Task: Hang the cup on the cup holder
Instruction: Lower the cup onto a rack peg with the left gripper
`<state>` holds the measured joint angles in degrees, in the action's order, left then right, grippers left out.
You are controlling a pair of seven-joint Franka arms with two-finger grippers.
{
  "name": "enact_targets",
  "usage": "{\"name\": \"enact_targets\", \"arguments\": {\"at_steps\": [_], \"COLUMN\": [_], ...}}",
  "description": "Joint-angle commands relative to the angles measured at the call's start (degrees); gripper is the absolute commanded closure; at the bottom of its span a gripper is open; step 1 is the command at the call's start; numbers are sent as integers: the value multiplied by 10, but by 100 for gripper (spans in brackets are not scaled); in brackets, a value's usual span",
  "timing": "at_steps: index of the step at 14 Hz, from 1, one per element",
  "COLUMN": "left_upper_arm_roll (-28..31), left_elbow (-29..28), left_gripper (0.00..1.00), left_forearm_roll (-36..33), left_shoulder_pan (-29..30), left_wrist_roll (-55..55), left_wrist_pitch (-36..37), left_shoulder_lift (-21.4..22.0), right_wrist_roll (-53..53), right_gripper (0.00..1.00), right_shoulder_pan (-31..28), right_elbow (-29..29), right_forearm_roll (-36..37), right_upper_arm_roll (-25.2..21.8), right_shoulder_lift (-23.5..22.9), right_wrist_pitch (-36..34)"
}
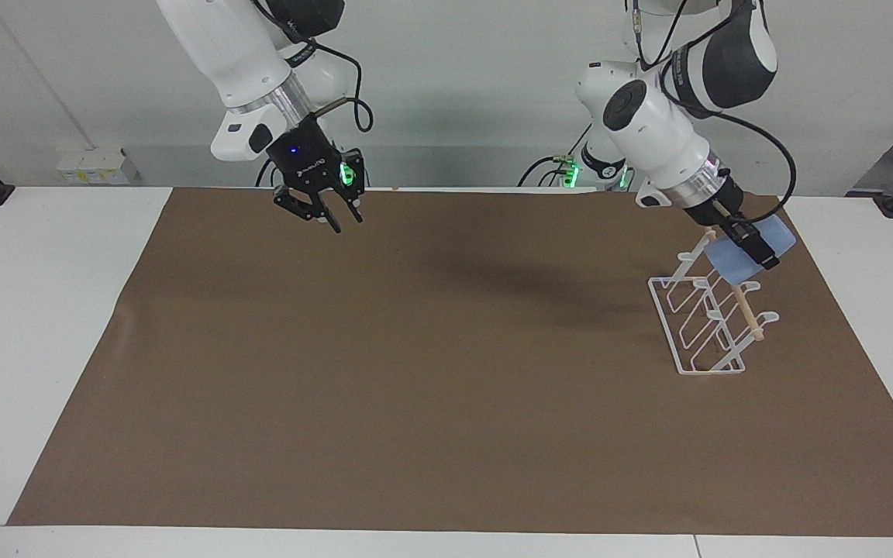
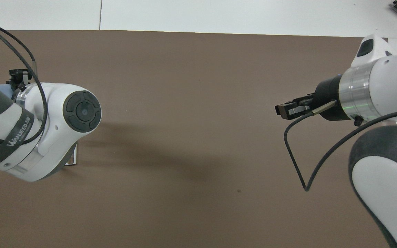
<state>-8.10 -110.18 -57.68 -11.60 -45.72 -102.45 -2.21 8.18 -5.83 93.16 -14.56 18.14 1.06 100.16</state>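
Note:
The light blue cup is tilted, gripped by my left gripper, which is shut on it. The cup hangs above the white wire cup holder, over the rack's end farthest from the robots. I cannot tell whether a prong is inside the cup. In the overhead view my left arm covers the cup and nearly all of the holder; only a corner of the cup holder shows. My right gripper is open and empty, in the air over the right arm's side of the mat; it also shows in the overhead view.
A brown mat covers most of the white table. A black cable loops down from the right wrist. The cup holder stands toward the left arm's end of the mat.

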Motion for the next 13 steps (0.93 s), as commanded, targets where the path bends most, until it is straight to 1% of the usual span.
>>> {"name": "enact_targets", "arguments": {"at_steps": [1, 2, 5, 7, 8, 10, 12, 13], "left_upper_arm_roll": [3, 4, 4, 5, 5, 5, 5, 5], "left_elbow": [-14, -26, -36, -36, -41, -63, -83, -86], "left_gripper": [100, 100, 100, 100, 100, 100, 100, 100], "left_forearm_roll": [-27, -41, -73, -88, -95, -104, -128, -128], "left_shoulder_pan": [-1, 3, 7, 8, 19, 21, 29, 31], "left_wrist_roll": [15, 15, 17, 17, 18, 20, 25, 28], "left_wrist_pitch": [-26, -47, -69, -70, -73, -86, -114, -117], "left_shoulder_lift": [5, 6, 3, -5, -6, -2, 3, 4], "right_wrist_roll": [8, 7, 6, 7, 6, 6, 6, 7], "right_gripper": [66, 66, 66, 66, 66, 66, 66, 66], "right_shoulder_pan": [-12, -17, -44, -62, -69, -81, -93, -93], "right_elbow": [-18, -22, -23, -21, -16, 1, 7, 7], "right_forearm_roll": [30, 41, 64, 67, 67, 80, 92, 95], "right_upper_arm_roll": [-12, -14, -14, -13, -14, -14, -16, -26], "right_shoulder_lift": [2, 2, 2, 3, 8, 17, 19, 19], "right_wrist_pitch": [-47, -58, -60, -69, -72, -73, -71, -67]}}
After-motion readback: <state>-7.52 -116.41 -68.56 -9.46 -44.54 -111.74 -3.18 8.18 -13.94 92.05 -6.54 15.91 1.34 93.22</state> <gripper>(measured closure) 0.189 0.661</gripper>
